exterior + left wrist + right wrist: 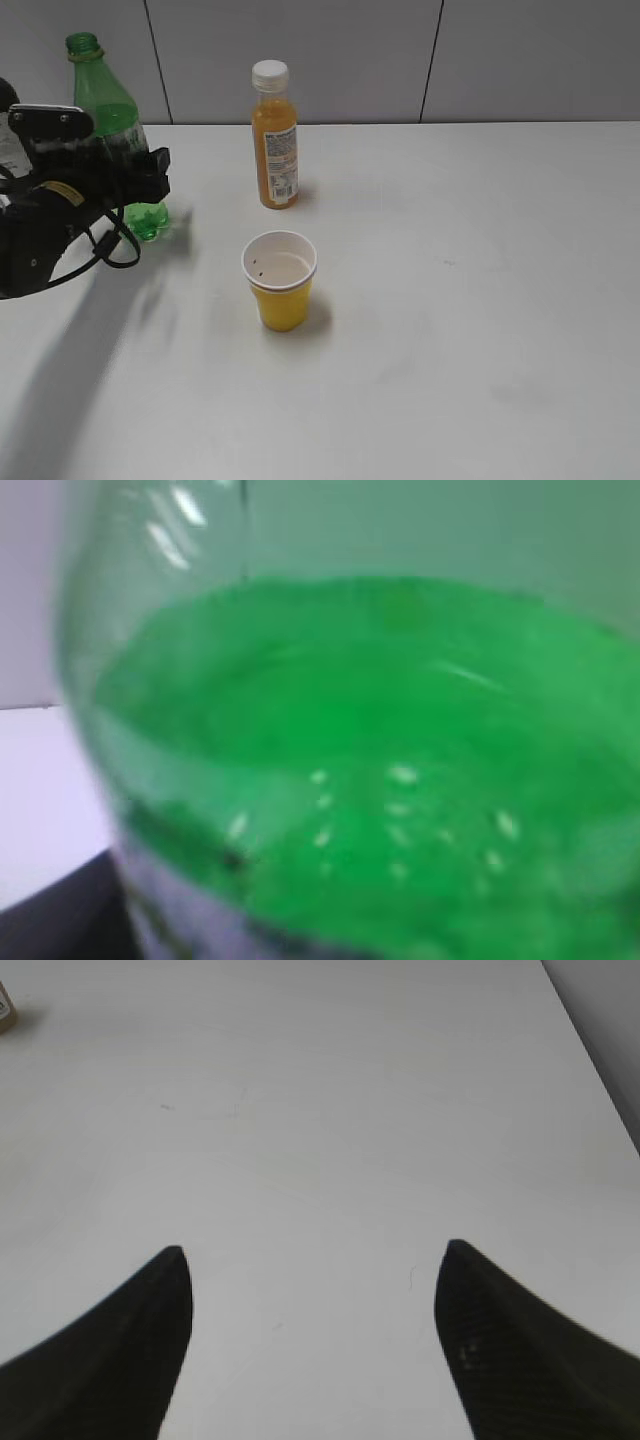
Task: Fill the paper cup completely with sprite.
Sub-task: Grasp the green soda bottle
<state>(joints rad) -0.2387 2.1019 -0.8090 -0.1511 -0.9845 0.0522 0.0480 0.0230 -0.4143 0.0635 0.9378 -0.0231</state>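
While my left end effector (135, 175) is closing on the sprite (112, 110) bottle at desk (480, 300) far-left, my right end effector (312, 1260) is hovering released; paper cup (280, 280) is standing centre, apart.

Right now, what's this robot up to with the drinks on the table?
The left hand is at the green Sprite bottle, which stands uncapped at the back left; it has not gripped it yet. The yellow paper cup stands upright mid-table and looks empty, so no pouring yet. An orange juice bottle stands capped behind the cup, untouched. The right hand hangs open over bare table.
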